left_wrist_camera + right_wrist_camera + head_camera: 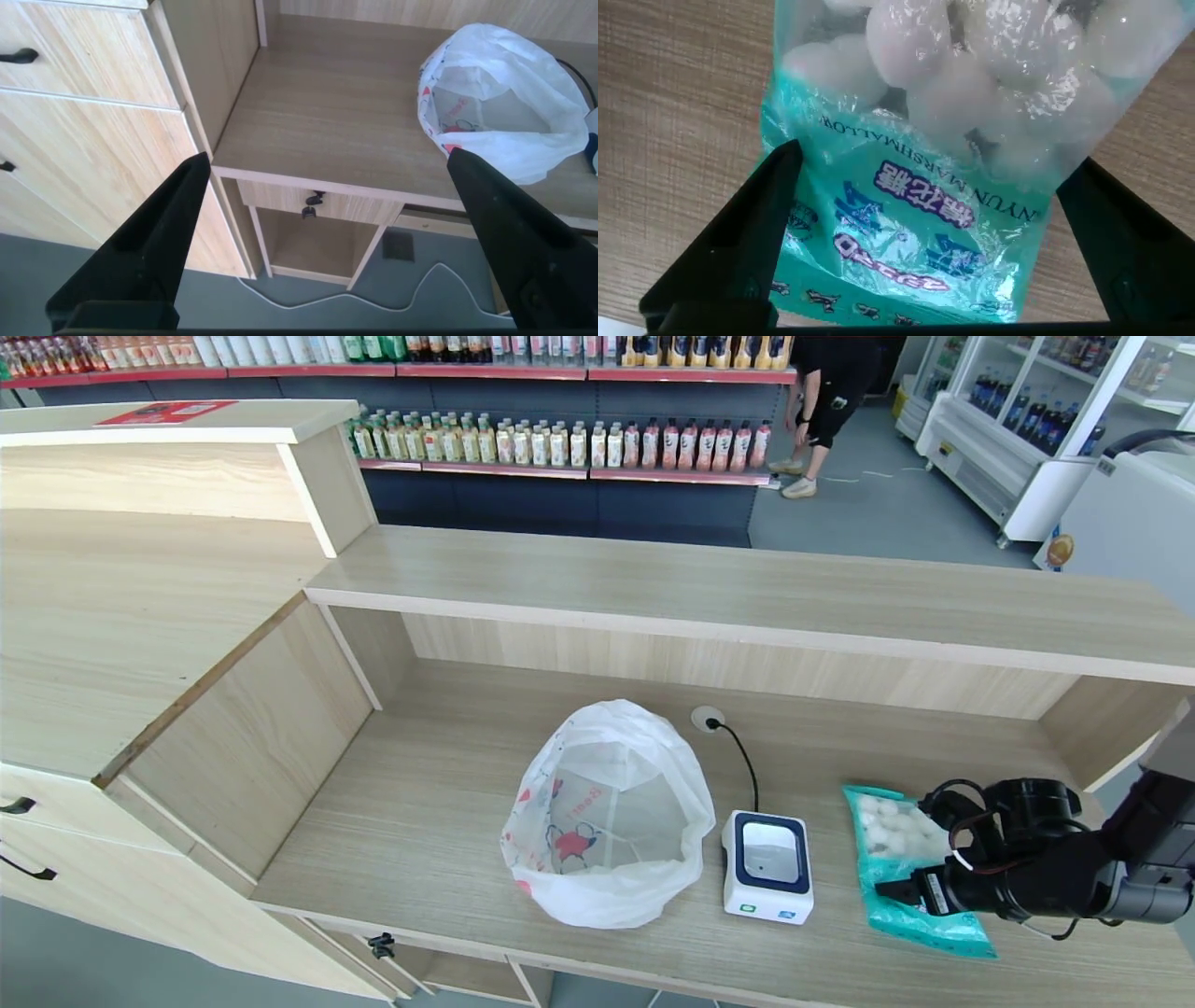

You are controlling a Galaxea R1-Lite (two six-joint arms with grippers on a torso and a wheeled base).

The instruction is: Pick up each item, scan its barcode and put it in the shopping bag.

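A teal bag of white marshmallows (892, 845) lies flat on the counter at the right. My right gripper (898, 892) is low over its near end. In the right wrist view the marshmallow bag (915, 205) lies between the fingers of the right gripper (934, 163), which is open and straddles it. Just left of the bag is a white barcode scanner (767, 864) with a dark-framed window. Left of the scanner stands the white shopping bag (607, 821), its mouth open upward. My left gripper (327, 159) hangs open and holds nothing, off the counter's front left corner, with the shopping bag (505, 93) beyond it.
A black cable (742, 756) runs from the scanner to a grommet (708, 717) at the back. A raised ledge (747, 588) and wooden side walls (252, 747) enclose the counter. A drawer with a lock (313, 201) sits under its front edge.
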